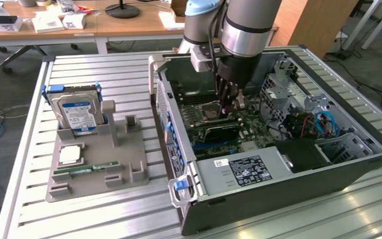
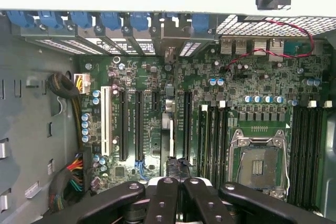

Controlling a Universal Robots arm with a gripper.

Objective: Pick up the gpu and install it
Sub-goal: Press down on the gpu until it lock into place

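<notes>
Here, jaws pinched shut on nothing, the thin black-faced rectangular gpu card [image 1: 221, 132], upright over the green motherboard [image 1: 250, 127], inside the open black computer case [image 1: 297, 191], white power-supply label [image 1: 244, 168] on the near side, print unreadable

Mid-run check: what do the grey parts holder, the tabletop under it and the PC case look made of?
Parts holder: matte grey plastic by the look, perhaps moulded or printed; dull even colour, blocky uprights.
Tabletop: bare metal, likely aluminium slats; silvery, ribbed, soft glare.
PC case: sheet metal, dark-coated outside, bare grey inside; thin folded panels with perforations.
</notes>
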